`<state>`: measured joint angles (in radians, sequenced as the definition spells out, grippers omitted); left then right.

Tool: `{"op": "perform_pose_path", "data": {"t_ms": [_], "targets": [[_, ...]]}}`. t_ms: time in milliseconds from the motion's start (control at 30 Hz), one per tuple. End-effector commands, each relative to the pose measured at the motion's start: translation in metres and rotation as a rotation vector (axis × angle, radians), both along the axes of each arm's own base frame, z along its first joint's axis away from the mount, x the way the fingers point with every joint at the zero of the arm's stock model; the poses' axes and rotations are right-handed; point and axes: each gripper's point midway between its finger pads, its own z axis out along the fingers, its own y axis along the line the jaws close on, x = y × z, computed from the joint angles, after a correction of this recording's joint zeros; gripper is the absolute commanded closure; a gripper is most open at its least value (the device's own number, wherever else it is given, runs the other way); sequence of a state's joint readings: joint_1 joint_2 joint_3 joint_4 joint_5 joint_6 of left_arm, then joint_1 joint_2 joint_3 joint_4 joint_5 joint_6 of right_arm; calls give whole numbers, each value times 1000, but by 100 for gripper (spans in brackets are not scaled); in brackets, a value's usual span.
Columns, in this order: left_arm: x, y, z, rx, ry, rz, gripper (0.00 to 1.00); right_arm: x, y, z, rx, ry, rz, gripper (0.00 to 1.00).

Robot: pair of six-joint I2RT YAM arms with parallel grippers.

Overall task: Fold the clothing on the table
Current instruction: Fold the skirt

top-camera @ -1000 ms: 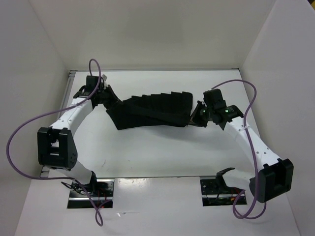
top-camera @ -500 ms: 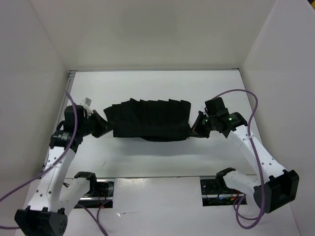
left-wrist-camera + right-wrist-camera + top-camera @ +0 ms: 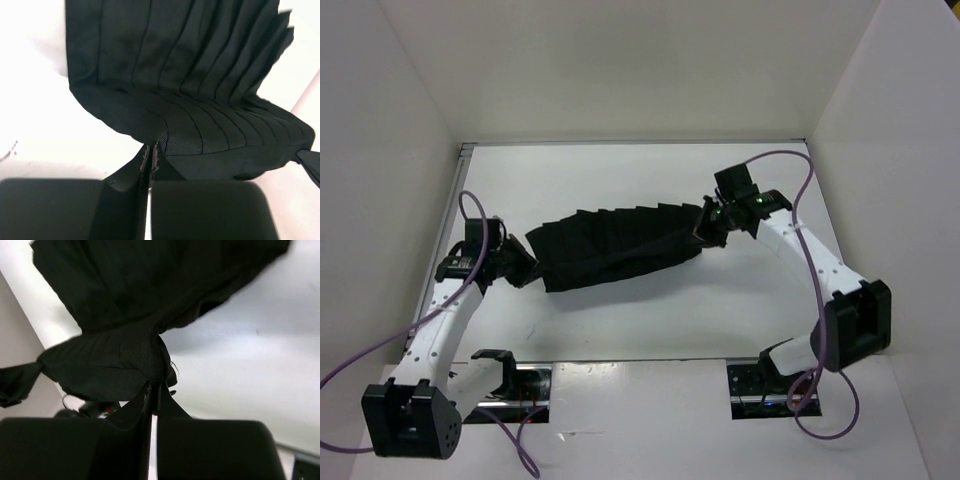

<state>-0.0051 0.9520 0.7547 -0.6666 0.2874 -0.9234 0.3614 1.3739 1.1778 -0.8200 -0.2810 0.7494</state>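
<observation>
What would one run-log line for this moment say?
fold: not done | left gripper: shut on black pleated skirt | right gripper: shut on skirt's other end | skirt: stretched between both

skirt (image 3: 615, 245) mid table (image 3: 650, 315) | L hand (image 3: 526, 272) at its L end | R hand (image 3: 705, 226) at R end, further back

The clothing (image 3: 615, 245) is soft, matt black cloth pressed into crisp pleats, with a fine woven grain visible close up. The table (image 3: 650, 315) is smooth and white with a faint sheen, and the walls (image 3: 620, 70) are matt white. The left arm (image 3: 440, 325) has a smooth white plastic shell and a purple rubbery cable (image 3: 350, 355), and the left gripper (image 3: 150, 150) has dull black fingers (image 3: 132, 175).
</observation>
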Motion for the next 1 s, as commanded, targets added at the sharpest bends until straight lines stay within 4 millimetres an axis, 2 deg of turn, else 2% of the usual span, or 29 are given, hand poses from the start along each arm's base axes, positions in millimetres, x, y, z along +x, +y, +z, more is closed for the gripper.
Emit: {"op": "perform_pose_path", "data": {"t_ms": [0, 33, 67, 133, 167, 233, 267, 300, 333, 367, 400, 433, 500, 533, 567, 600, 633, 667, 700, 767, 800, 833, 867, 900, 933, 967], "targets": [[32, 20, 12, 41, -58, 93, 100, 51, 16, 13, 10, -136, 22, 100], [35, 20, 9, 36, -47, 100, 100, 61, 18, 15, 7, -151, 16, 100], [41, 24, -1, 44, -23, 115, 100, 71, 22, 1, -6, -134, 25, 100], [49, 27, -11, 54, 2, 122, 100, 89, 23, -3, -5, -139, 15, 100], [59, 30, -17, 66, 16, 131, 100, 95, 26, -17, -18, -116, 23, 100], [72, 36, -21, 79, 27, 149, 100, 111, 32, -17, -11, -136, 22, 100], [80, 38, -31, 93, 49, 147, 100, 117, 32, -31, -29, -110, 18, 100], [90, 41, -27, 104, 42, 156, 100, 128, 36, -24, -19, -137, 17, 100], [101, 45, -34, 105, 55, 164, 100, 135, 34, -26, -20, -135, 8, 100], [108, 47, -36, 120, 51, 161, 100, 142, 34, -39, -42, -119, -2, 100], [123, 52, -27, 120, 24, 175, 100, 153, 35, -35, -47, -139, -10, 100], [134, 54, -36, 128, 28, 164, 100, 159, 35, -37, -56, -142, -17, 100], [154, 55, -33, 118, 5, 151, 99, 184, 26, -40, -84, -163, -61, 100], [174, 62, -31, 119, -8, 164, 95, 188, 25, -41, -95, -162, -67, 98], [187, 65, -26, 105, -35, 166, 86, 198, 24, -35, -105, -189, -82, 95], [200, 63, -20, 94, -76, 144, 60, 211, 18, -32, -106, -221, -107, 92], [209, 67, -26, 87, -71, 147, 49, 218, 15, -34, -103, -232, -119, 73], [222, 70, -14, 81, -103, 150, 39, 222, 15, -31, -103, -254, -126, 61], [230, 76, -15, 82, -109, 161, 23, 232, 7, -27, -104, -287, -151, 53], [240, 85, 0, 77, -151, 187, 22, 239, -5, -18, -124, -339, -184, 47], [241, 91, 9, 80, -177, 200, 20, 240, -8, 4, -121, -406, -193, 42], [241, 91, 17, 81, -195, 201, 16, 233, -14, 0, -141, -409, -198, 34], [236, 93, 31, 96, -231, 213, 15, 228, -21, 21, -154, -465, -219, 34], [232, 92, 37, 96, -243, 214, 15, 220, -27, 14, -183, -458, -211, 28], [224, 91, 52, 106, -279, 207, 16, 214, -33, 13, -208, -443, -224, 28], [218, 87, 55, 94, -293, 195, 17, 209, -35, 7, -229, -420, -206, 28]]}}
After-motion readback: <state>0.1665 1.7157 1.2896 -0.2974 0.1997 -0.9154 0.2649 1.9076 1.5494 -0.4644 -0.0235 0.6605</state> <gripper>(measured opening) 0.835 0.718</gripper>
